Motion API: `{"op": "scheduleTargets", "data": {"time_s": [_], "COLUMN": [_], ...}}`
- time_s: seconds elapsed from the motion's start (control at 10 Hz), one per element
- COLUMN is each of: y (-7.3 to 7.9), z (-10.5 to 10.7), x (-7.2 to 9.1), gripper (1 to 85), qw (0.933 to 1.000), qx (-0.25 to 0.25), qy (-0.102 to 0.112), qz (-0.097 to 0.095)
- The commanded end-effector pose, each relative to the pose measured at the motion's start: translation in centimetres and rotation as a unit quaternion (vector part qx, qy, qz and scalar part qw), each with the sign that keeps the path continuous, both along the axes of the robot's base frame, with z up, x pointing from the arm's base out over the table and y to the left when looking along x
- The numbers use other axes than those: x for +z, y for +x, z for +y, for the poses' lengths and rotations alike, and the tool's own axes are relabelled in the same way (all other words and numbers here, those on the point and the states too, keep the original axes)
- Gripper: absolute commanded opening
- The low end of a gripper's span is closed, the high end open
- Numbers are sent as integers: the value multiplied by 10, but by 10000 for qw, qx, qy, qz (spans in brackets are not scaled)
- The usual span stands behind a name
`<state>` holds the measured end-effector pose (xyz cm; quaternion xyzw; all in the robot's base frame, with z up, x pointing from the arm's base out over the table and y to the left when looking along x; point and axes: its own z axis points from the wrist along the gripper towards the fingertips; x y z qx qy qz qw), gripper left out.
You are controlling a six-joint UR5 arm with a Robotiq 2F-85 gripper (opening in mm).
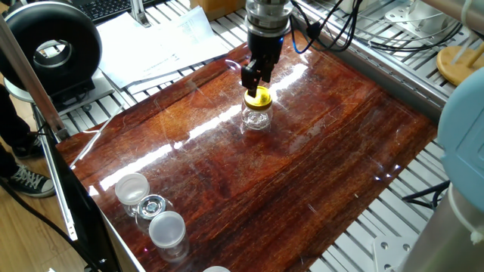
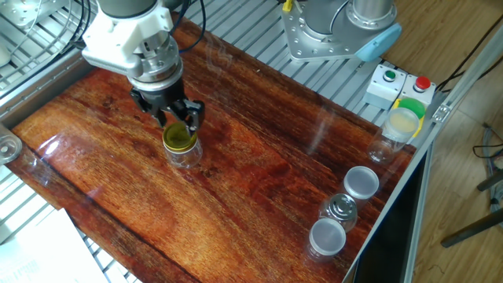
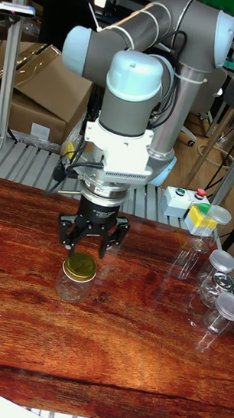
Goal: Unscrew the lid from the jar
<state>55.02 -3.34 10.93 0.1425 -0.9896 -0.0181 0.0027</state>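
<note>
The jar (image 1: 255,118) (image 2: 185,155) (image 3: 74,287) is small, clear glass, and stands upright on the dark wooden tabletop (image 1: 302,174). The yellow-gold lid (image 1: 259,97) (image 2: 179,138) (image 3: 80,267) sits on its neck. My gripper (image 1: 255,78) (image 2: 180,119) (image 3: 86,249) hangs open just above the lid. Its black fingertips (image 3: 67,244) are spread no wider than the lid and, in the tall fixed view, end about level with its far rim. I cannot tell whether they touch it. Nothing is held.
Clear cups with white lids (image 1: 133,188) (image 2: 361,182) (image 3: 223,264) cluster at one corner of the table. A button box (image 2: 399,82) and a yellow box with a green button (image 2: 403,124) stand beside them. A black round device (image 1: 51,48) and papers (image 1: 162,41) lie past the far edge.
</note>
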Motion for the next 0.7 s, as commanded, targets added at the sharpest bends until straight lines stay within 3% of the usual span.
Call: {"op": "scheduleTargets", "data": {"time_s": [0.0,0.1,0.2,0.6], "y": [0,6,13,10], "z": [-11,-7,1,8], "x": [1,-3,-11,-11], "gripper": [597,597,623,687], "qw": [9998,9999,9996,9993], "qx": [-60,-46,-14,-15], "qy": [-181,-65,226,357], "qz": [0,-76,-161,-130]}}
